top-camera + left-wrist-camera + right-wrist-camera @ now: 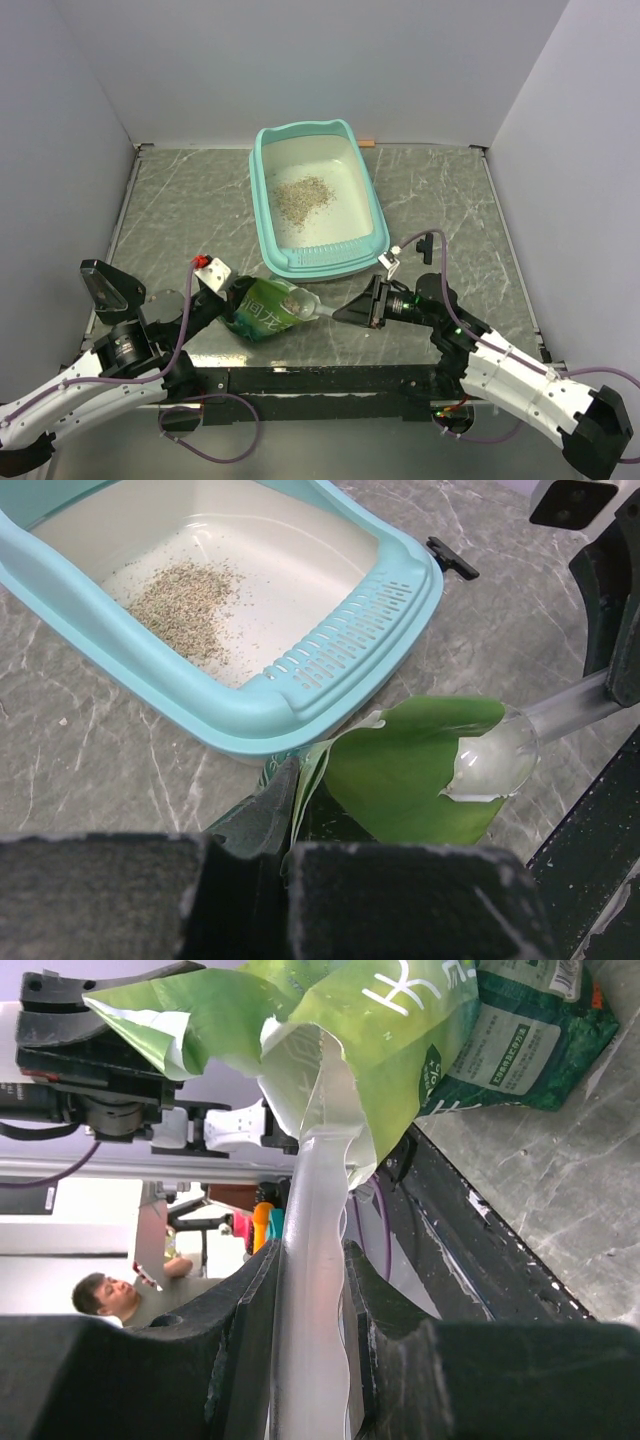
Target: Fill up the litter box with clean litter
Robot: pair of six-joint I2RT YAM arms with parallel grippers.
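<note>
Showing what the top view cannot, wrist views catch the left pincer [277, 852] pinching the green bag [400, 770] at its edge and the right pincer [310, 1295] gripping the clear scoop [318, 1200].

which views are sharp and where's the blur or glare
Top view: even light, litter box sharp. Left wrist view: left fingers dark and soft, bright sheen on the scoop. Right wrist view: right fingers soft, bag print crisp.
</note>
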